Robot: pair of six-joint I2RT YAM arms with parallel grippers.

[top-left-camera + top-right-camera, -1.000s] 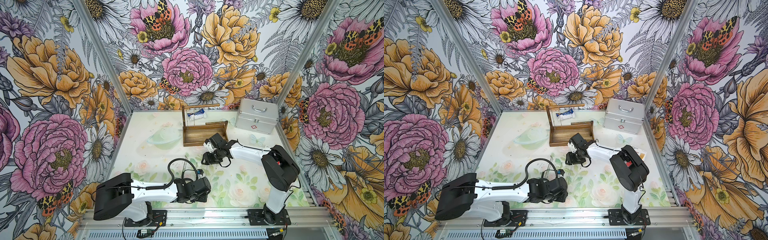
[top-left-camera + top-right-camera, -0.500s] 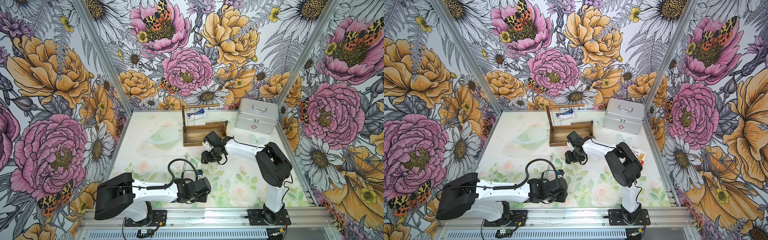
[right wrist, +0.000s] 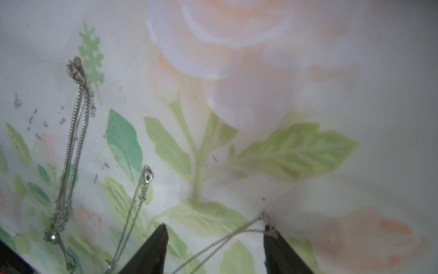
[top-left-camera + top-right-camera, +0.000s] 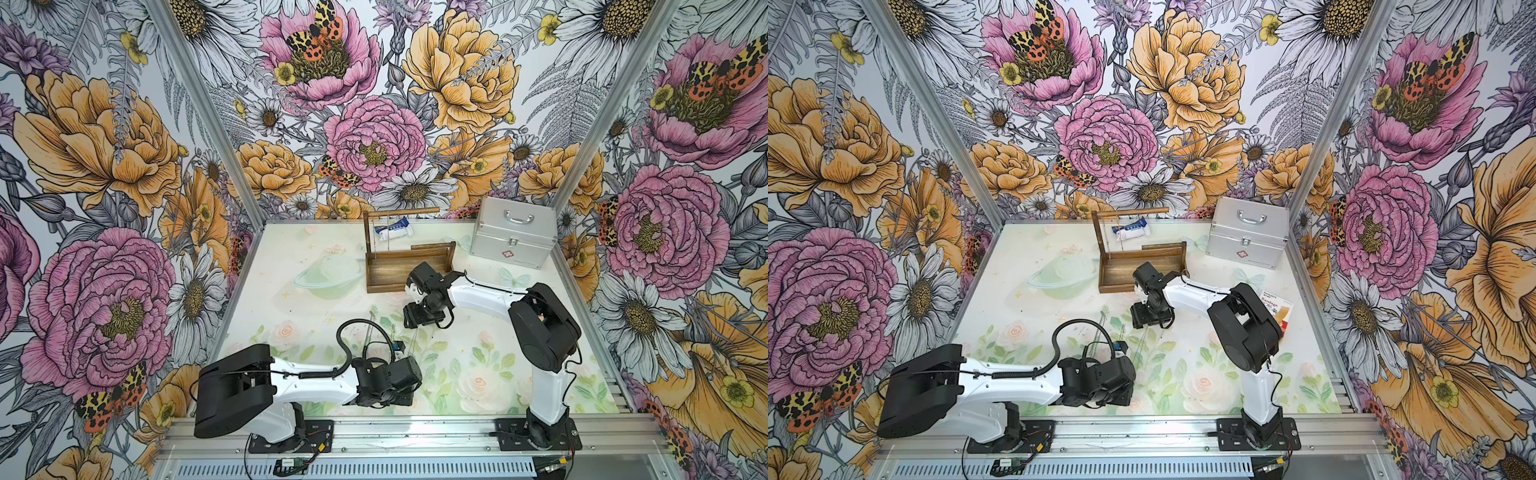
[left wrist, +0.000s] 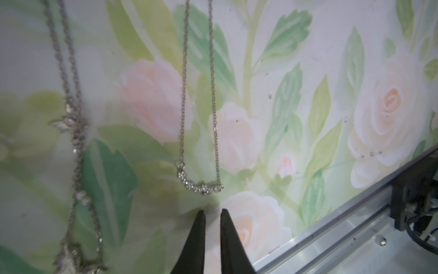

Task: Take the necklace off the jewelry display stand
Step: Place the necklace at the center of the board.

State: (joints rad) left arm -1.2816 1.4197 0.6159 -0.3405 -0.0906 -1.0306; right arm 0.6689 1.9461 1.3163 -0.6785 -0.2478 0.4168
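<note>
The brown wooden jewelry display stand [image 4: 409,266] [image 4: 1142,270] stands at the back of the table. A faint thin necklace chain [image 4: 376,239] hangs from its top rod. My right gripper [image 3: 215,226] [image 4: 422,319] hovers low over the mat in front of the stand, jaws wide apart. A silver necklace [image 3: 225,242] lies across that gap, its end touching one fingertip [image 3: 269,231]. Two more necklaces [image 3: 75,142] [image 3: 135,208] lie alongside. My left gripper [image 5: 212,211] is nearly closed on nothing, just short of a necklace with a curved stone pendant [image 5: 201,186]. In both top views its wrist [image 4: 388,378] hides the fingers.
A silver metal case [image 4: 513,232] stands at the back right. A white and blue packet [image 4: 395,228] lies behind the stand. A bandage box [image 4: 1277,311] lies by the right arm's elbow. The aluminium rail [image 4: 374,428] runs along the table's front edge.
The right arm's elbow has drawn in to the left and its gripper has dropped slightly toward the front, its jaws spreading wider. The left arm's elbow has shifted slightly to the right, its gripper barely moving.
</note>
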